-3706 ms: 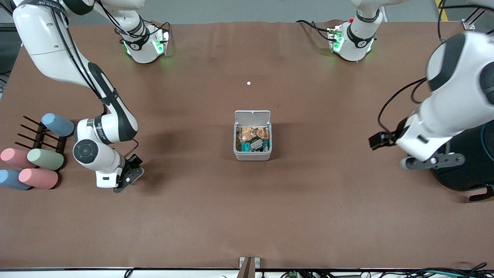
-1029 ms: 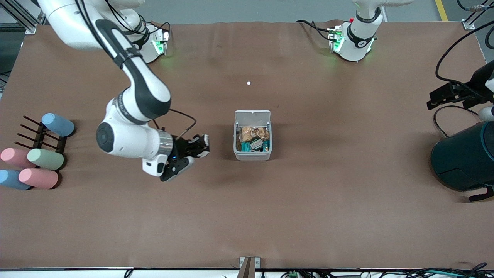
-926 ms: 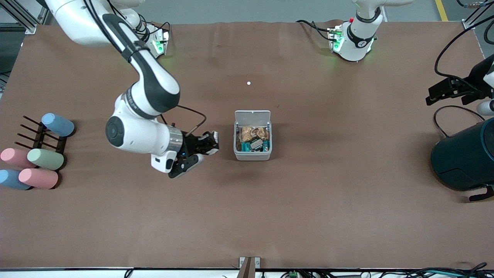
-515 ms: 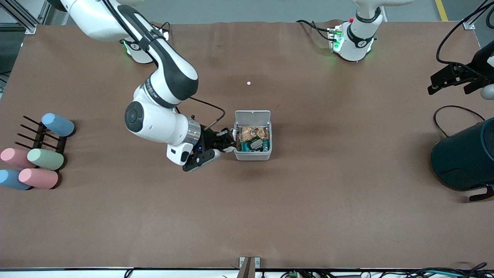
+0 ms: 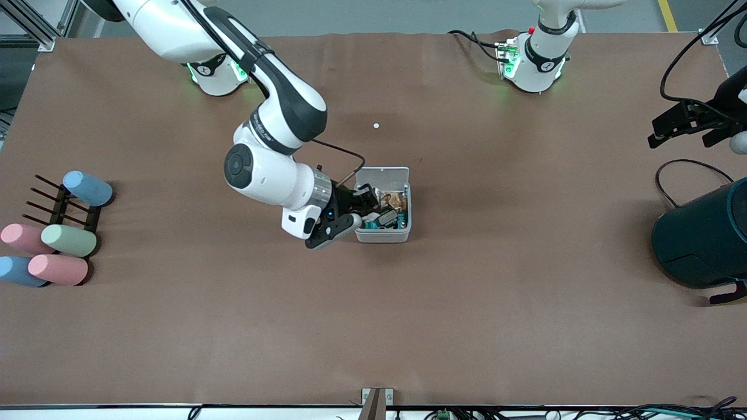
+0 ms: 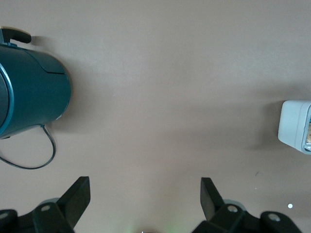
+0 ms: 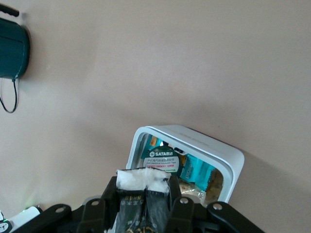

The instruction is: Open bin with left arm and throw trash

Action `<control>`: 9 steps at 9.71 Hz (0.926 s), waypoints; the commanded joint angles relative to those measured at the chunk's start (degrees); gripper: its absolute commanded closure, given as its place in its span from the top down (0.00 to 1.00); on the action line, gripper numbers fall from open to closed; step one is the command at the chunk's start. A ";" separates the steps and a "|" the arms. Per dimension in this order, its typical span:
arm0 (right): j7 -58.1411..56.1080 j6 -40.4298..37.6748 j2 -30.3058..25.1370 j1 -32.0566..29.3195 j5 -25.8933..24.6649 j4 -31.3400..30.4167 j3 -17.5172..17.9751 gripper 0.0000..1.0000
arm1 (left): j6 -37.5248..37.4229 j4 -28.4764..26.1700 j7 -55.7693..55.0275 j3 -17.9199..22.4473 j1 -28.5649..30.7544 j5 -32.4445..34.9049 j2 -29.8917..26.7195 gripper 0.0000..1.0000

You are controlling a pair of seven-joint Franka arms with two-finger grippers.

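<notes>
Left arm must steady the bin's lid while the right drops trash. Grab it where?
Grip the lid by its free edge, coming from above. It is on the dark teal drum at the left arm's end of the table, probably clear of the right gripper holding trash.

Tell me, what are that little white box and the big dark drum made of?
The box looks like smooth, matte white plastic: rounded corners, thin even walls, its top open. The drum, at the left arm's end of the table, looks like dark teal plastic or painted metal; its soft sheen leaves that open.
</notes>
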 commanded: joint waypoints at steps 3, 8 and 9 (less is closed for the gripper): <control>-0.56 0.43 -0.12 0.45 -0.67 -0.82 -0.58 0.53 | 1.88 -1.16 1.31 -1.68 -0.01 -0.75 -0.98 1.00; -0.47 0.25 -0.03 0.01 -0.67 -0.73 -0.58 0.83 | 1.88 -2.30 1.58 -1.33 1.57 -0.75 -0.45 1.00; -0.47 0.34 -0.03 0.27 -0.67 -0.82 -0.58 0.83 | 1.88 -2.30 1.58 -1.42 1.92 -0.75 -0.27 1.00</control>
